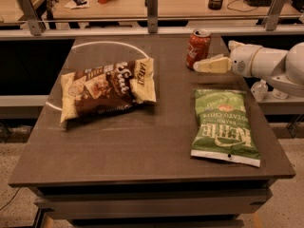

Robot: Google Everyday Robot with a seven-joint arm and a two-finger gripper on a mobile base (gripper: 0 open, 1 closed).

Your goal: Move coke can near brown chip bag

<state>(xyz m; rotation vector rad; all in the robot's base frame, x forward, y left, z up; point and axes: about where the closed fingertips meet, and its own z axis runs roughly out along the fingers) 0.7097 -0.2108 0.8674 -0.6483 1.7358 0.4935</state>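
Observation:
The coke can (198, 48) stands upright near the far right of the dark table (142, 141). It is red with white script and a silver top. The brown chip bag (107, 87) lies flat at the left middle, cream-yellow ends showing. My gripper (199, 66) comes in from the right on a white arm (266, 63). Its cream fingers (213, 64) point left, just in front of and to the right of the can's base, very close to it.
A green kettle chip bag (224, 125) lies flat at the right, in front of the arm. A metal rail (152, 30) with posts runs along the table's far edge. A desk with cups and clutter stands beyond it.

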